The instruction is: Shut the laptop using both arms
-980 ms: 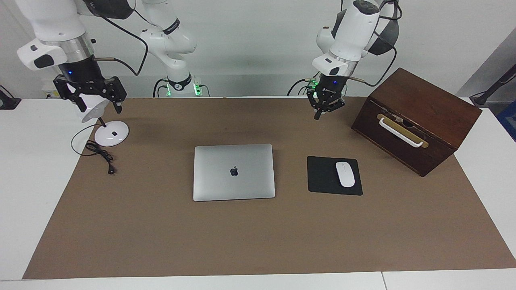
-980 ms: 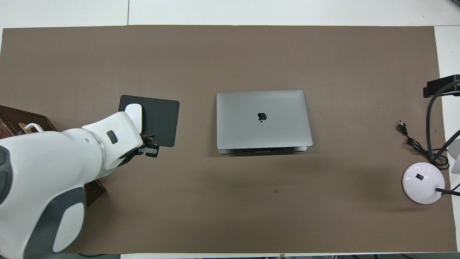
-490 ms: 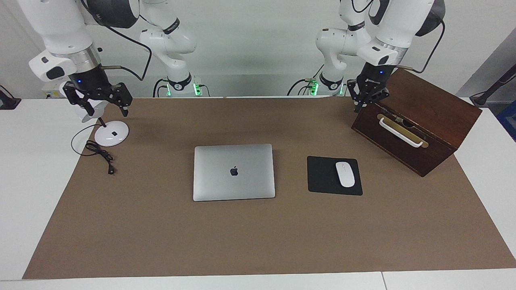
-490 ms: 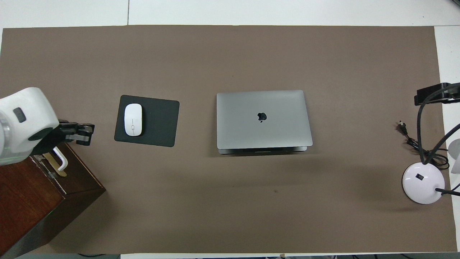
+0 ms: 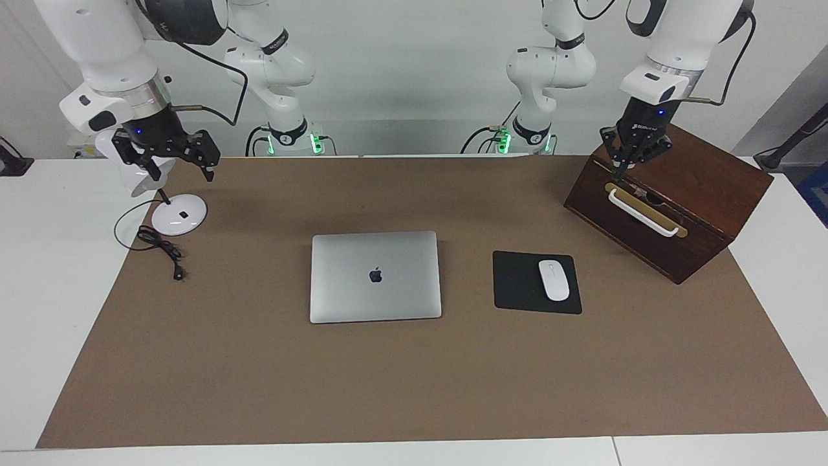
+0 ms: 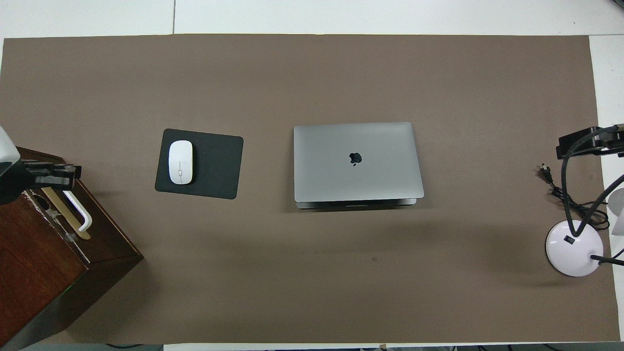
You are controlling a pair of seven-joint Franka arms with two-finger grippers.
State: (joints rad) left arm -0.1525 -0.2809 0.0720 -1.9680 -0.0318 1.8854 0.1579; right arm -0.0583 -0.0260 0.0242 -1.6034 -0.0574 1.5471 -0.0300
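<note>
The silver-grey laptop [image 5: 375, 276] [image 6: 357, 161] lies flat in the middle of the brown mat with its lid down and the dark apple logo facing up. Neither gripper touches it. My left gripper [image 5: 623, 171] [image 6: 68, 175] hangs over the top edge of the wooden box, at the left arm's end of the table. My right gripper [image 5: 181, 173] is open and empty, raised over the white lamp at the right arm's end.
A black mouse pad [image 5: 517, 282] with a white mouse [image 5: 554, 279] lies beside the laptop toward the left arm's end. A dark wooden box [image 5: 673, 194] with a white handle stands nearer the robots than the pad. A white lamp base [image 5: 179, 214] and its black cable [image 5: 162, 246] sit at the right arm's end.
My left gripper has swung away from the mat's middle toward its own end and now hangs over the wooden box. The right gripper has drifted slightly inward. The laptop has not moved.
</note>
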